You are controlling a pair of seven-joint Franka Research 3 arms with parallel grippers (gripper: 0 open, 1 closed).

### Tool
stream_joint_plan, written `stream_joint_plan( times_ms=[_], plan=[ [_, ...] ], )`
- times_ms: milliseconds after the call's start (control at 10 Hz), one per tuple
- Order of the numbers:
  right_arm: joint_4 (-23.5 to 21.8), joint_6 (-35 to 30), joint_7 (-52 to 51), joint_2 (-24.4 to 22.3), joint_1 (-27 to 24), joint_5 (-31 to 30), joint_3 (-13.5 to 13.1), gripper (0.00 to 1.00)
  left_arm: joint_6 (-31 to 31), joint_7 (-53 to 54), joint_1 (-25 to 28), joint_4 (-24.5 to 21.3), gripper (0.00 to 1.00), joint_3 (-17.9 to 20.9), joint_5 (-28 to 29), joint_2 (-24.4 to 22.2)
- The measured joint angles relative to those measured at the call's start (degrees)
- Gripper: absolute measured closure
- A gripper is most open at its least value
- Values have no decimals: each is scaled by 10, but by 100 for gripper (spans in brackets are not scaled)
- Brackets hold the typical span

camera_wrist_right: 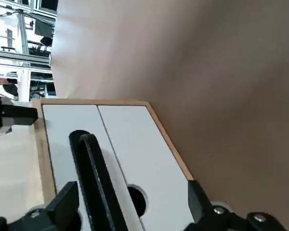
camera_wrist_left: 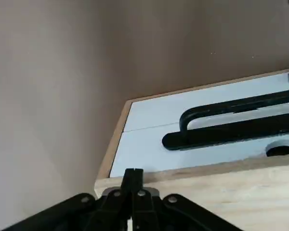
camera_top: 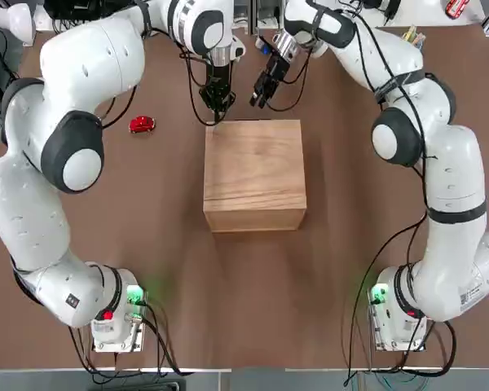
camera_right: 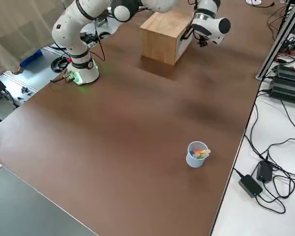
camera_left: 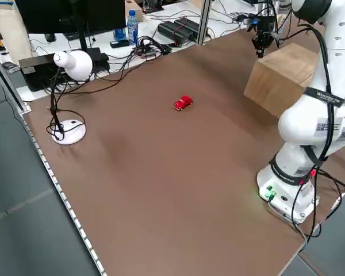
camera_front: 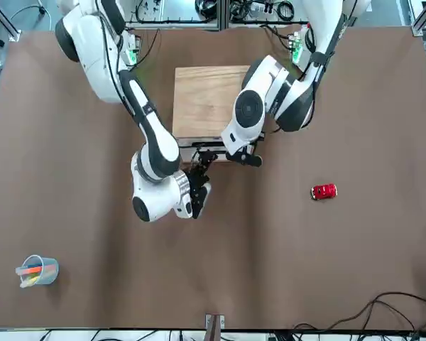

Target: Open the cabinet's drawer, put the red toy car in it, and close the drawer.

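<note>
Top view: red toy car (camera_top: 141,125) left of left end effector (camera_top: 216,103)

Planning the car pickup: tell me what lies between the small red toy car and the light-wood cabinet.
Only bare brown table; top view shows nothing between the small red toy car and light-wood cabinet.
</note>
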Motion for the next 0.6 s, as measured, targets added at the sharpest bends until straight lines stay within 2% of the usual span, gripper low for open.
stream_joint_plan(
  times_ms=[600],
  plan=[
    [-29, -23, 24, 4, -7, 42, -1, 0, 0, 0, 0, 0, 97, 0, 0, 0]
  ],
)
